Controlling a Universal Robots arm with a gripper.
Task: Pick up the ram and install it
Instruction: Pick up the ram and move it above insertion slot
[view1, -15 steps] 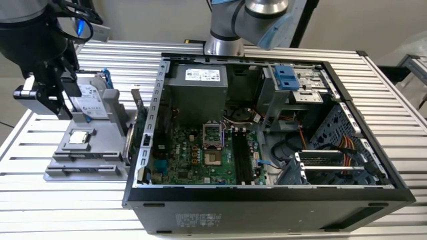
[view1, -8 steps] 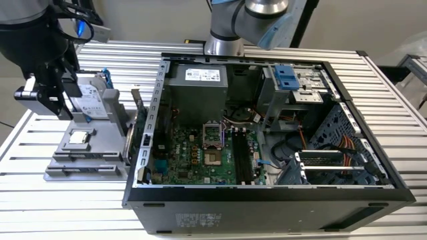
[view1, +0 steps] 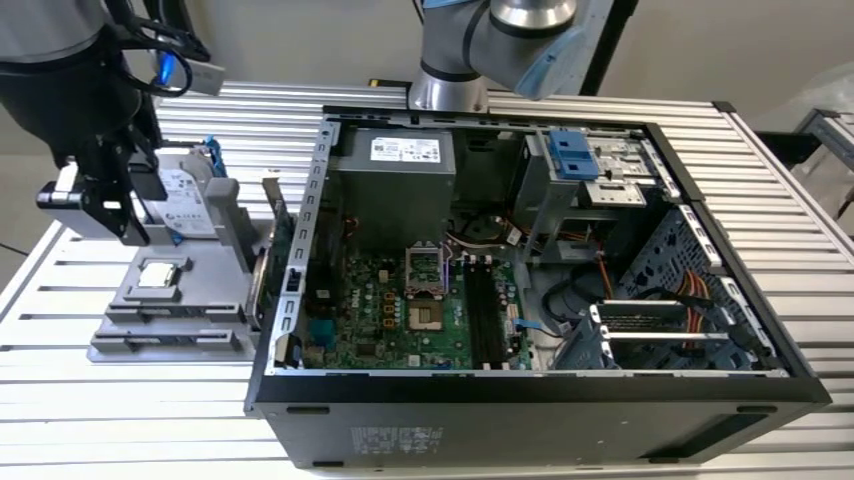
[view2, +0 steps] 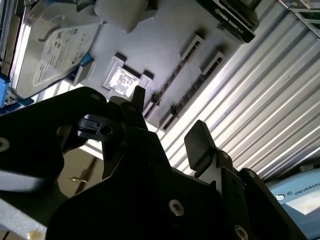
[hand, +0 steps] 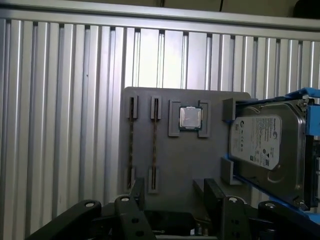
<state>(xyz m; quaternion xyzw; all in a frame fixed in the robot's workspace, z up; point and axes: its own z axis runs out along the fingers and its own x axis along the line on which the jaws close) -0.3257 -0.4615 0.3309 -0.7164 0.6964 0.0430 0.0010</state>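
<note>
The gripper (hand: 175, 189) hangs empty with its fingers spread wide, so the pick-up is the step in hand; I judge it calls for lining the fingers along a thin stick. Below it, on the grey tray (hand: 175, 162), the ram (hand: 154, 145) seems to stand edge-up in a narrow slot beside one finger. Farther out lie the processor (hand: 189, 118) and the hard drive (hand: 265, 145), which bears a white printed label.

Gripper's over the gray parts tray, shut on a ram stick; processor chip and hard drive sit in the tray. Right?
Wrong on the grip: in the first wrist view the gripper is open and empty over the gray tray, and both ram sticks sit on edge in their slots. The processor chip and hard drive do sit in the tray.
</note>
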